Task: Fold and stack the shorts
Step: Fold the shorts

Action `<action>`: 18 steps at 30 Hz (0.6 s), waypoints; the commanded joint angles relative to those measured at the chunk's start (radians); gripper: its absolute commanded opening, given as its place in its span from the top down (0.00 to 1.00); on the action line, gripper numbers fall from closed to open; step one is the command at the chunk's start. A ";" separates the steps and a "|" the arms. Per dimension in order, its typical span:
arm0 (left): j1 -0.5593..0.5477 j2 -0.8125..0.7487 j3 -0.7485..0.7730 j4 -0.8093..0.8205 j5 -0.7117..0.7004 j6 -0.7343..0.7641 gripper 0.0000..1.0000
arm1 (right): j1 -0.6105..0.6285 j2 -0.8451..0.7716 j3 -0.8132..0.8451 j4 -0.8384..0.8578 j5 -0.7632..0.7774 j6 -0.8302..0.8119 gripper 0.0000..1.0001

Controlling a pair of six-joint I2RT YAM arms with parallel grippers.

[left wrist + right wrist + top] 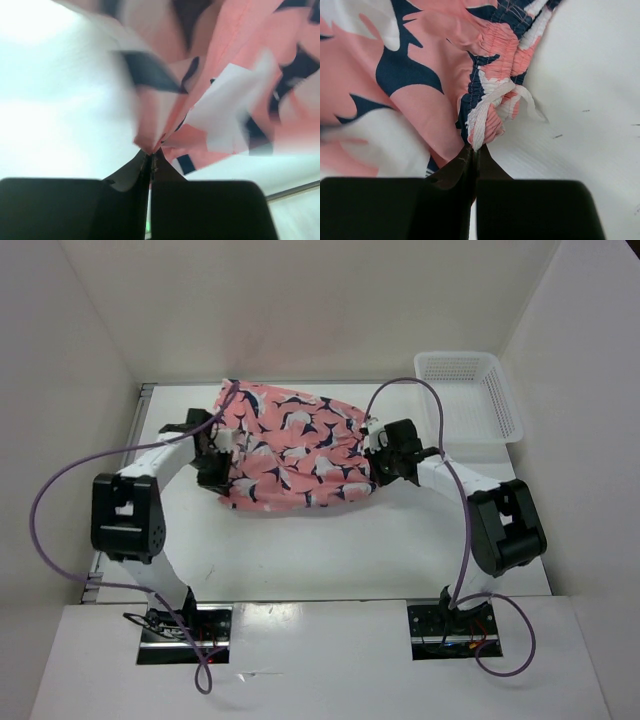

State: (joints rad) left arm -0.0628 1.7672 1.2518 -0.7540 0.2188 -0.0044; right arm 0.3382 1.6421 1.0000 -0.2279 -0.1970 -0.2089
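The salmon-pink shorts (295, 445) with navy and white fish shapes lie spread on the white table between both arms. My left gripper (216, 462) is shut on the shorts' left edge; in the left wrist view a pinch of pink fabric (150, 142) sits right at the closed fingertips of my left gripper (151, 156). My right gripper (382, 452) is shut on the right edge; the right wrist view shows the gathered elastic waistband (487, 122) clamped at the tips of my right gripper (474, 150), with the rest of the shorts (415, 65) spreading to the left.
A white plastic mesh basket (470, 398) stands at the back right corner of the table (330, 550). White walls enclose the table on the left, back and right. Purple cables loop from both arms.
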 commanded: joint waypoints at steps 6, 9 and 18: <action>0.067 -0.349 -0.126 -0.353 -0.209 0.004 1.00 | 0.010 -0.185 -0.006 -0.247 -0.076 -0.170 1.00; 0.089 -0.418 -0.187 -0.405 -0.210 0.004 1.00 | 0.010 -0.243 -0.029 -0.293 -0.107 -0.216 1.00; 0.089 -0.542 -0.206 -0.545 -0.260 0.004 0.94 | 0.088 -0.387 -0.109 -0.430 -0.098 -0.386 0.92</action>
State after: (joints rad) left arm 0.0029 1.2572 1.0340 -1.1854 0.0994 -0.0120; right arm 0.4213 1.3106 0.9150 -0.5625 -0.3733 -0.4850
